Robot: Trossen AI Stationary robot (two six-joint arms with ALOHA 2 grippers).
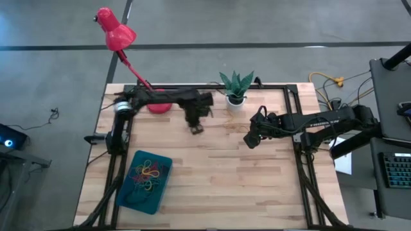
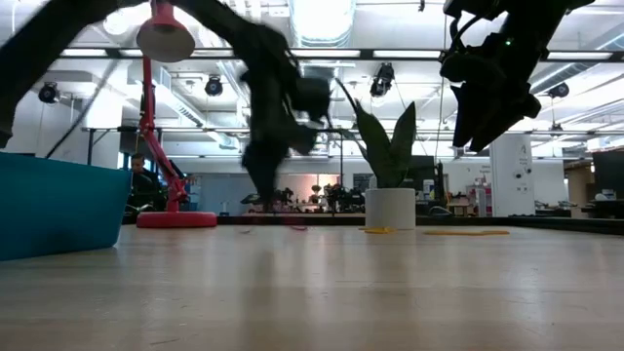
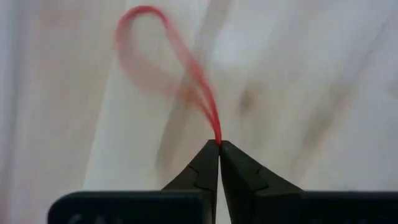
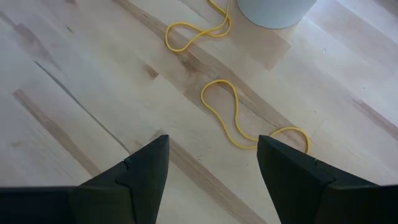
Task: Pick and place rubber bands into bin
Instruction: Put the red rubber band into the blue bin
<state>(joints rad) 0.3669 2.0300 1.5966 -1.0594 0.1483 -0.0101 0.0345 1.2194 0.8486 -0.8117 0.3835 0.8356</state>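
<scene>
My left gripper (image 1: 196, 128) hangs near the table's far side, between the red lamp base and the white pot, pointing down and shut on a red rubber band (image 3: 163, 59). My right gripper (image 1: 249, 140) waits open above the table, to the right of it, and holds nothing. Two yellow rubber bands (image 4: 229, 111) (image 4: 200, 32) lie flat on the wood just beyond its fingers, near the pot. The teal bin (image 1: 136, 200) stands at the near left with several coloured rubber bands (image 1: 148, 173) in it. My left gripper pinches the red band's one end (image 3: 217, 135) between its two fingertips, both strands of the loop together. The fingers point down from above. The rest of the band reaches out past the fingertips as a long slack loop.
A white pot (image 1: 236, 101) with a green plant stands at the far edge. The red desk lamp's base (image 1: 159, 106) sits far left, close to my left arm. Black rails frame the table's left, right and far sides. Bare wood lies between the bin and the arms.
</scene>
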